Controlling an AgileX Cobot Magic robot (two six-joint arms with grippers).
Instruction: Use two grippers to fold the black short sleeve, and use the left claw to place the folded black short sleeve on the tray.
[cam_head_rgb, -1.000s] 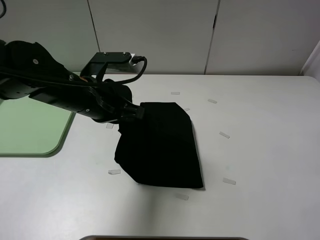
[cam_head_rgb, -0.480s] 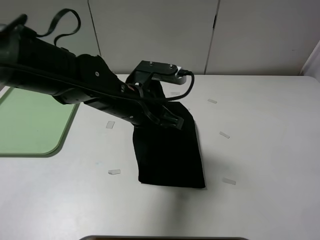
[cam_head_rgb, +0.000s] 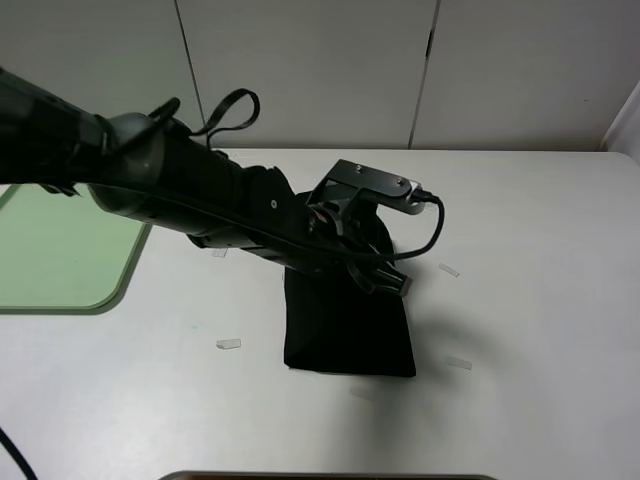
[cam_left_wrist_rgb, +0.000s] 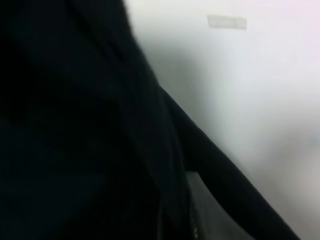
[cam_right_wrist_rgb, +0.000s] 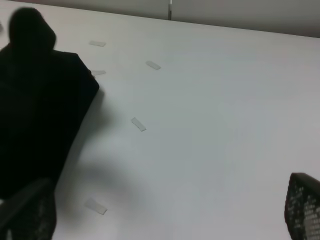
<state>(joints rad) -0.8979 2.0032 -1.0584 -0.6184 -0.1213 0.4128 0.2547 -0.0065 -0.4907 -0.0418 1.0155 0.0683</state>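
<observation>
The black short sleeve (cam_head_rgb: 345, 335) lies in the middle of the white table as a narrow folded shape. My left arm reaches across it from the left, and the left gripper (cam_head_rgb: 393, 281) is shut on a fabric edge over the shirt's right side. Dark cloth (cam_left_wrist_rgb: 75, 125) fills most of the left wrist view. The light green tray (cam_head_rgb: 60, 262) sits at the table's left edge, partly hidden by the arm. My right gripper (cam_right_wrist_rgb: 165, 220) stands open and holds nothing, with the shirt (cam_right_wrist_rgb: 40, 110) off to its side. It does not show in the exterior high view.
Small pale tape strips (cam_head_rgb: 449, 270) (cam_head_rgb: 459, 363) (cam_head_rgb: 229, 344) lie around the shirt on the white table (cam_head_rgb: 530, 250). A grey panelled wall (cam_head_rgb: 300, 70) runs behind the table's far edge.
My left arm has swung from the shirt's left side across to its right, carrying the fabric edge over. The shirt now looks narrower.
</observation>
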